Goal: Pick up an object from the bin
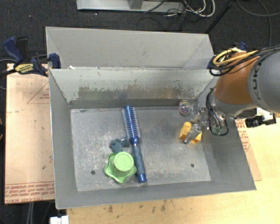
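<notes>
Tool, open or closed not discernible, low at a small yellow block on the right of the bin floor; grasp step probably in hand, next requiring firm closure and a straight lift.

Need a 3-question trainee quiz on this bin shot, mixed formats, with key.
1. True or false: the blue brush touches the small yellow piece.
2. Which thing lies nearest the gripper? A) green lobed cap B) small yellow piece C) blue brush
3. Fill in: the green lobed cap lies beside the brush's ____ end (bristle or handle).
Key: 1 false; 2 B; 3 handle.
</notes>
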`<state>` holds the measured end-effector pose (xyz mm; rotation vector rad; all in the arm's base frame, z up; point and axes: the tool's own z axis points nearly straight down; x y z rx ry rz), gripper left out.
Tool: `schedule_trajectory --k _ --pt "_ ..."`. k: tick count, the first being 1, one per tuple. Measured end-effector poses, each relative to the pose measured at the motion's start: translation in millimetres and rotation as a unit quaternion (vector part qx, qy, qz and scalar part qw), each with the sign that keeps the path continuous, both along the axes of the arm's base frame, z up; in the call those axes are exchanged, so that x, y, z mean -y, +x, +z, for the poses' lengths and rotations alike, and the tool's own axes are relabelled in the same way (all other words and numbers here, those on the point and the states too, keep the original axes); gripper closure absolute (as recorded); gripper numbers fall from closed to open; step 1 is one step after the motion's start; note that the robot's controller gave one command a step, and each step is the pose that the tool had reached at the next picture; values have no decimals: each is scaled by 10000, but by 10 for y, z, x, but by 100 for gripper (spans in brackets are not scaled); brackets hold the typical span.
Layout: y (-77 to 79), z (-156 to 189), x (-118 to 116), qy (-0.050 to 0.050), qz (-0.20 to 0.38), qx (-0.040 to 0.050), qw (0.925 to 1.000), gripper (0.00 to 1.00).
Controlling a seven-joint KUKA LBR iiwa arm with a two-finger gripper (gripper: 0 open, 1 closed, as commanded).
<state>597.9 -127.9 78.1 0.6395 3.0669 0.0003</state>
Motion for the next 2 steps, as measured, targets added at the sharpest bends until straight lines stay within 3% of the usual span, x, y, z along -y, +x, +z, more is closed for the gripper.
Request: schedule_trajectory --k 1,2 --pt "13 247 -4 6 10 -15 10000 100" --pt "41 1067 -6 0 21 16 10000 100"
